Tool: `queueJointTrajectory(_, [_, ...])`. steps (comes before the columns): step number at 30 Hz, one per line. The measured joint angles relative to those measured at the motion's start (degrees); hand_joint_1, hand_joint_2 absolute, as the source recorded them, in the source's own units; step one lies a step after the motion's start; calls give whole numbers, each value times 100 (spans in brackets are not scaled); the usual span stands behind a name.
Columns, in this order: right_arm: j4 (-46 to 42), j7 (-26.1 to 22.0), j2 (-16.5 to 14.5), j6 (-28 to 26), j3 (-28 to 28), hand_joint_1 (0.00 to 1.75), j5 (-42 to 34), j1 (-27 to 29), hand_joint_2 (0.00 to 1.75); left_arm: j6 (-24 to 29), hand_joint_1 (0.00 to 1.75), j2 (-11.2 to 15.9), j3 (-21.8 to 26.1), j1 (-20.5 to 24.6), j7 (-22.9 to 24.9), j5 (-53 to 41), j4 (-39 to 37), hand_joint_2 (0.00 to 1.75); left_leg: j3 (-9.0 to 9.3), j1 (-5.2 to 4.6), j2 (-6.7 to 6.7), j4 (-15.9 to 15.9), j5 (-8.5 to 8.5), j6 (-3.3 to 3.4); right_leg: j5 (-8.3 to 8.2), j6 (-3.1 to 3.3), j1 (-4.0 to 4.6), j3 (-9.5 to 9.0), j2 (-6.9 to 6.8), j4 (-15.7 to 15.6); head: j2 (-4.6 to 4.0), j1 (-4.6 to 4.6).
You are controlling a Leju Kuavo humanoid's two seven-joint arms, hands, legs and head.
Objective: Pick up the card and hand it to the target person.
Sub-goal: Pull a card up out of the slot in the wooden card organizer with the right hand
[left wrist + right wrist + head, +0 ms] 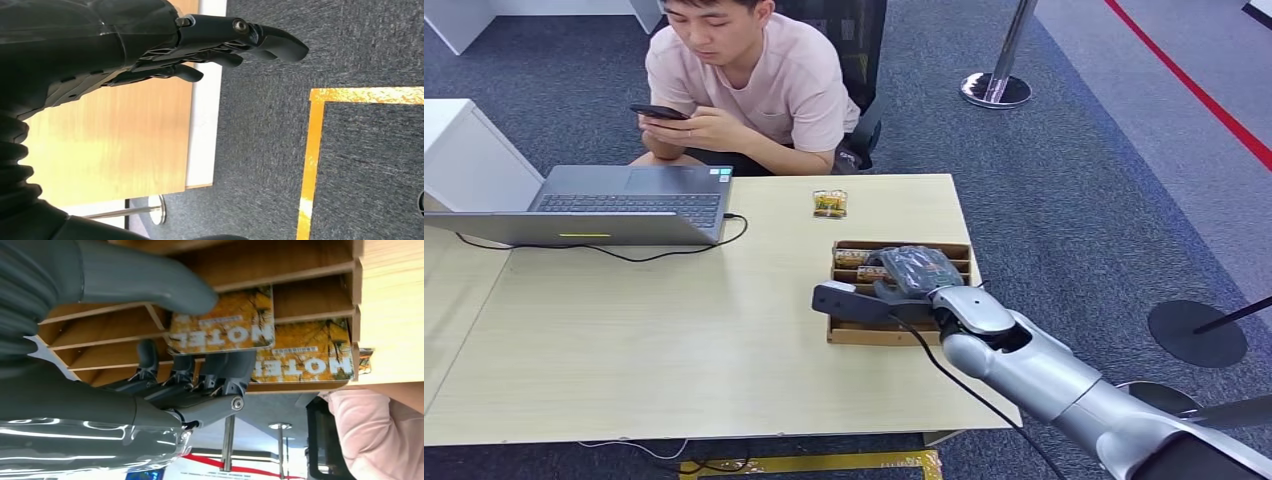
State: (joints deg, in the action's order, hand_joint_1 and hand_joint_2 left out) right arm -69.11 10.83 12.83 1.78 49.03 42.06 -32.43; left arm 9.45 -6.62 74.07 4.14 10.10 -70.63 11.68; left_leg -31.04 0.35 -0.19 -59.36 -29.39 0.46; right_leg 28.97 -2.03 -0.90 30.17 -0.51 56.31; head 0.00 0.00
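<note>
Grey ribbed right hand (150, 360) on glossy card (222, 322)

An open laptop (624, 203) sat at the bench's (674, 340) far left, its cable (624, 252) trailing across the top. A small packet (829, 204) lay near the far edge. Stanchion bases (995, 90) stood on grey carpet (1104, 200).
</note>
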Motion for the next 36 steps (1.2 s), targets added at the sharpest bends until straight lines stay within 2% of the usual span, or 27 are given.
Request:
queueJointTrajectory(1, [2, -3, 0, -1, 1, 166, -3, -4, 175, 2, 0, 0, 3, 1, -2, 3, -1, 175, 0, 0, -1, -1, -1, 0, 2, -1, 0, 0, -1, 1, 0, 0])
queueJointTrajectory(6, [15, -21, 0, -6, 9, 155, -15, -21, 175, -4, 0, 2, 15, 2, -1, 13, -5, 175, 1, -1, -1, 0, -2, 1, 3, -2, -1, -1, -1, 1, 0, 0])
queueJointTrajectory(32, [-17, -38, 51, -28, 22, 154, -22, -17, 175, 44, 0, 7, -85, -16, -95, -82, 9, 175, 0, 0, 0, -1, -1, 0, 1, -1, 0, -1, -1, 1, 0, 0])
queueJointTrajectory(36, [-301, -85, 126, -309, -145, 154, -40, 31, 175, 69, 0, 10, -24, 1, -80, -19, -1, 175, -1, -1, -2, -2, -2, 0, 3, -1, -1, 1, -3, 3, 0, 0])
